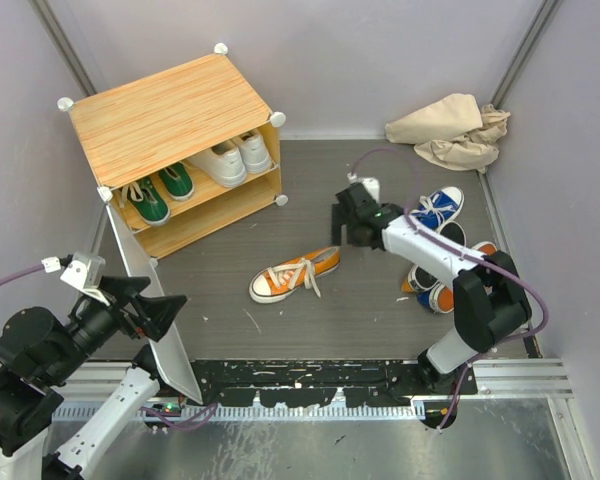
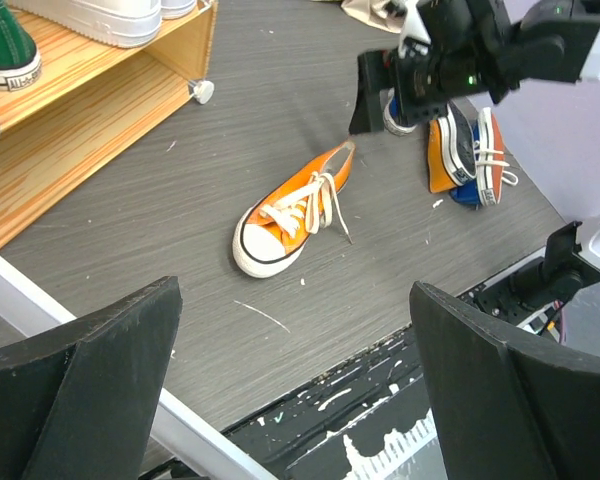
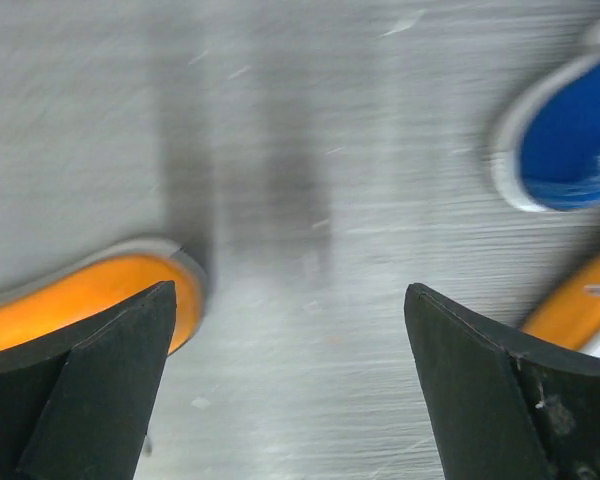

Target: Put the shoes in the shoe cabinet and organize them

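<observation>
The shoe cabinet (image 1: 170,115) stands at the back left with its door (image 1: 158,310) swung open. A green pair (image 1: 160,192) and a white pair (image 1: 230,158) sit on its upper shelf. One orange shoe (image 1: 295,275) sits upright mid-floor, also in the left wrist view (image 2: 290,210). My right gripper (image 1: 345,232) is open and empty just above that shoe's heel (image 3: 80,300). A blue shoe (image 1: 438,208) and another orange shoe (image 1: 442,292) lie at the right. My left gripper (image 1: 165,310) is open and empty beside the door.
A crumpled beige cloth (image 1: 450,130) lies in the back right corner. Grey walls close in the floor on three sides. The door's white edge (image 2: 70,320) runs just under my left fingers. A black rail (image 1: 310,385) borders the near edge.
</observation>
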Robot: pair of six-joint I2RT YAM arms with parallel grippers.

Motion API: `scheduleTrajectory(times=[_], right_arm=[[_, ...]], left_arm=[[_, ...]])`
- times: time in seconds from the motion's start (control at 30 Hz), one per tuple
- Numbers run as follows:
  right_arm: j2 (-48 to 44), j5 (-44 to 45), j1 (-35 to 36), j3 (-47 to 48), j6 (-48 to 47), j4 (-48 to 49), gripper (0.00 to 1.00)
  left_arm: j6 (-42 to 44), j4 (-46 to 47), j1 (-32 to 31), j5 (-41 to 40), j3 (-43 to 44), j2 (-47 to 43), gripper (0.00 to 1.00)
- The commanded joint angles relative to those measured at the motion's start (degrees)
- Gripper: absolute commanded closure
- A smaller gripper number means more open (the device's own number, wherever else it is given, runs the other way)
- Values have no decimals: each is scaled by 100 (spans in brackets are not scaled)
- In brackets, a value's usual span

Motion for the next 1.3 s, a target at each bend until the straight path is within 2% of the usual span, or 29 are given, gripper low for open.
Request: scheduleTrajectory(times=[0.0,0.2,0.3,0.4,0.63,0.93,1.03,1.1,1.13,1.2,1.23,1.27], right_arm=[[-476,604,-965,415,511,-771,0],[-637,1177,-1475,487,1071,-1573,0],[-439,1617,-1562,685,1463,-2348,0],[-320,1873,-1572,660,1579,-2675,0],[-431,1904,-1788,61,1782,-2339,0],[-141,1275,-2313,-669,1599,-1573,1],[-42,1134,-2428,-864,1517,-1328,4],[-14,1103,-2457,-962,1503,-1272,12],[-41,1101,-2459,-999,1501,-1259,25],[-172,1120,-2460,-1026,1501,-1254,59],[-261,1122,-2460,-1010,1508,-1273,73],[-347,1110,-2459,-991,1506,-1300,83]], left_arm=[[62,-127,-4,339,-105,-102,2],[197,-124,-7,351,-243,-307,2],[202,-52,-5,460,-335,-383,2],[223,-17,-9,542,-407,-452,2],[322,-129,-8,554,-456,-570,2],[336,-252,-9,441,-480,-698,2],[336,-258,-3,440,-490,-659,2],[342,-268,-2,453,-480,-606,2],[351,-271,-8,457,-471,-587,2],[369,-268,-9,457,-472,-554,2],[371,-259,-3,450,-488,-541,2],[371,-236,-8,440,-496,-529,2]])
